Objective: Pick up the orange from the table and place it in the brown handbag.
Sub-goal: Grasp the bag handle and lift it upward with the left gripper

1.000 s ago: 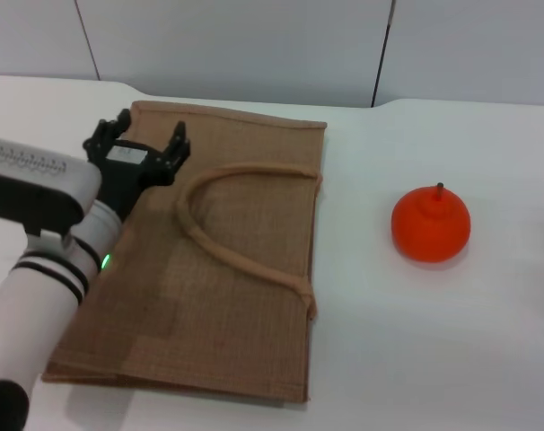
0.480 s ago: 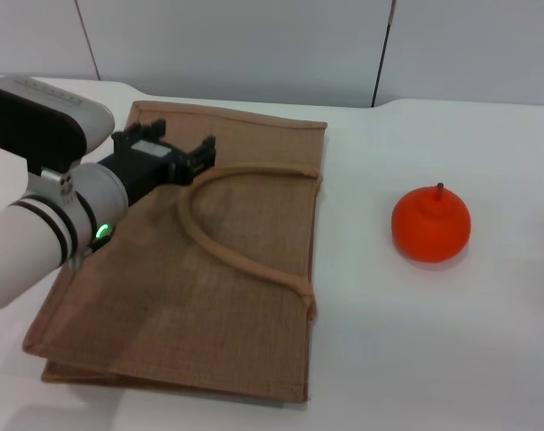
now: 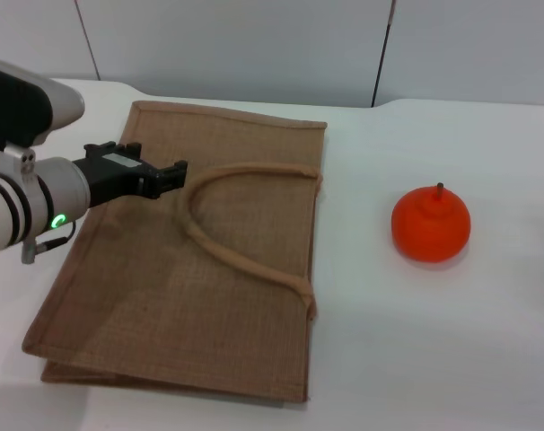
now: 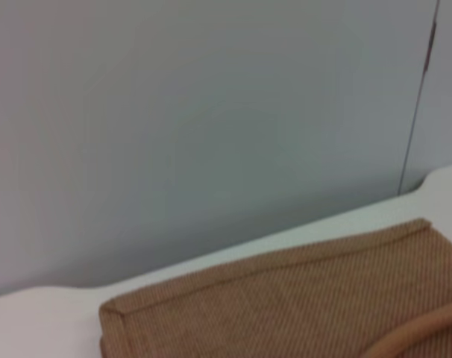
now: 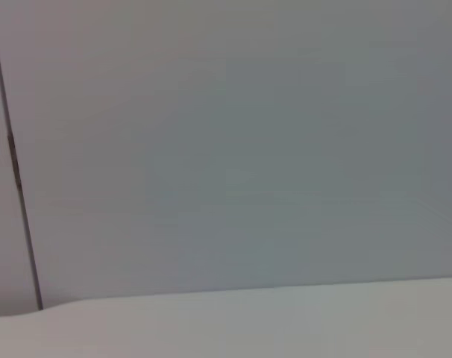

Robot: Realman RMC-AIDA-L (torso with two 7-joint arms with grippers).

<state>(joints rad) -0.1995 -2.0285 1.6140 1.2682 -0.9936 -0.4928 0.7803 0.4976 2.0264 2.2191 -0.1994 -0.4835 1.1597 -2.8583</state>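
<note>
Brown handbag (image 3: 191, 260) lies flat on the white table (image 3: 434, 341), left of centre, closed mouth along its right edge, rope handle (image 3: 236, 224) looped flat on top. Orange (image 3: 431, 224) sits upright on the table, well apart to the right of the bag, stem up, untouched.

Left gripper (image 3: 169, 176) hovers over the far-left part of the bag, pointing right toward the handle's far-left end, close to it. Fingers look turned edge-on in the head view; cannot tell if they're apart or together, and contact with the handle or fabric is unclear. Left wrist view shows only the bag's far corner, a bit of handle, and the wall. Right gripper not visible in the head view; right wrist view shows only bare table edge and wall, so that arm seems parked off to the side.

Progress: early. Nothing picked, bag not opened, orange not in the bag. Left arm likely going for the handle to lift the mouth open. Still left: open the bag, grasp the orange, carry it over, drop it inside.
</note>
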